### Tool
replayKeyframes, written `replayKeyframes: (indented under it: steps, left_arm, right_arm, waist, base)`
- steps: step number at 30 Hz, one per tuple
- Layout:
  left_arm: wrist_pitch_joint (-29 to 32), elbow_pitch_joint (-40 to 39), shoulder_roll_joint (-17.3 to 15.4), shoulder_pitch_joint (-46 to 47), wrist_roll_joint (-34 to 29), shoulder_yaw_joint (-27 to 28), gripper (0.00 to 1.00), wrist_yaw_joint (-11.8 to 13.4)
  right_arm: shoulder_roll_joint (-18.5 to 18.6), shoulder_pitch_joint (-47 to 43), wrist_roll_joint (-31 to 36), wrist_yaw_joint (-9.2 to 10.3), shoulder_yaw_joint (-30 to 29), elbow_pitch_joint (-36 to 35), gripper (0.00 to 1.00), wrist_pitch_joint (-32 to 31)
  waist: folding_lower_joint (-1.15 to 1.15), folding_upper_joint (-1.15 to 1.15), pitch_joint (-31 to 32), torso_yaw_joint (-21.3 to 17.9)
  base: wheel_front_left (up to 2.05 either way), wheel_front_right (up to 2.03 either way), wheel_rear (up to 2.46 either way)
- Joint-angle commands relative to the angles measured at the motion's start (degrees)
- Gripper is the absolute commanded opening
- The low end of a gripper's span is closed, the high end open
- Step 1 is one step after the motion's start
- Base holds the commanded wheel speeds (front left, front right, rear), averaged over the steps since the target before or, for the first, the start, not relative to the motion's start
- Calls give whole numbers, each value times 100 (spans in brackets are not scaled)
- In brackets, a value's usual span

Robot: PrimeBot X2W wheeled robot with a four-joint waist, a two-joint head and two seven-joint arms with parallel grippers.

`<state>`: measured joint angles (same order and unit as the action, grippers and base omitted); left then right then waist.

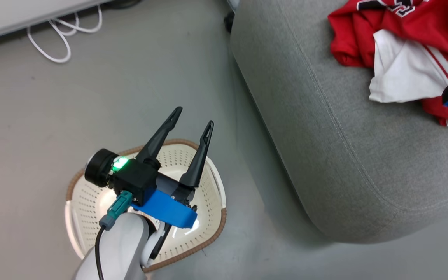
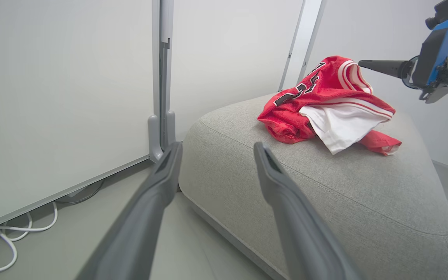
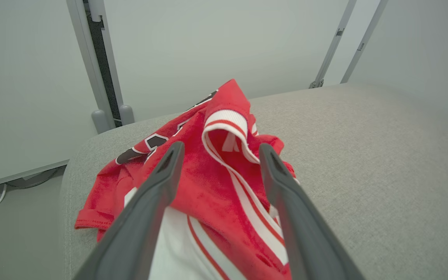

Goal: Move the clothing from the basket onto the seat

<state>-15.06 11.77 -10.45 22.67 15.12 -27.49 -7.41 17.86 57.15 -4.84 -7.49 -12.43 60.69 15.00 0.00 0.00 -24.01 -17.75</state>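
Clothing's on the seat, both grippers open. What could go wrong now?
The open right gripper sits close over the clothing; retracting low could snag the striped trim and drag it across the seat. The open left gripper hangs above the basket; lowering it could strike the rim. Its arm hides part of the basket floor, so a leftover may go unseen.

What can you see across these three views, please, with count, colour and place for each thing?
clothing: one heap, red with white trim and black-and-white lettering, on the seat.
seat: one, grey, right of the basket in the head view.
basket: one, cream-white with brown rim, on the floor beneath the left tool.
cable: count unclear, white, looped on the floor by the wall.
left tool: one, dark fingers, open, above the basket.
right tool: one, dark fingers, open, over the clothing.
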Motion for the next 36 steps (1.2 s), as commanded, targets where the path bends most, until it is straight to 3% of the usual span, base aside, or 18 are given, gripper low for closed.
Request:
replayKeyframes:
  steps: [1,17,25,36]
  left_arm:
    - [-17,33,46,-84,23,45,100,-11]
    - [-17,444,530,-1137,220,650,100,-11]
    - [-17,578,615,-1420,225,956,100,-11]
    - [-16,829,647,-1614,127,1469,100,-11]
  right_arm:
    - [-43,-205,-46,-1,51,-85,100,25]
    - [-372,-2418,-514,-1,730,-1530,100,-2]
    - [-580,-3432,-499,-1,639,-2424,100,-179]
    - [-1179,-4659,-100,-1,465,-4084,100,-694]
  waist:
    - [0,0,347,177]
    - [0,0,1858,1010]
    - [0,0,2228,1455]
    - [0,0,2462,1899]
  base:
    - [0,0,0]
    - [0,0,0]
    - [0,0,0]
    - [0,0,0]
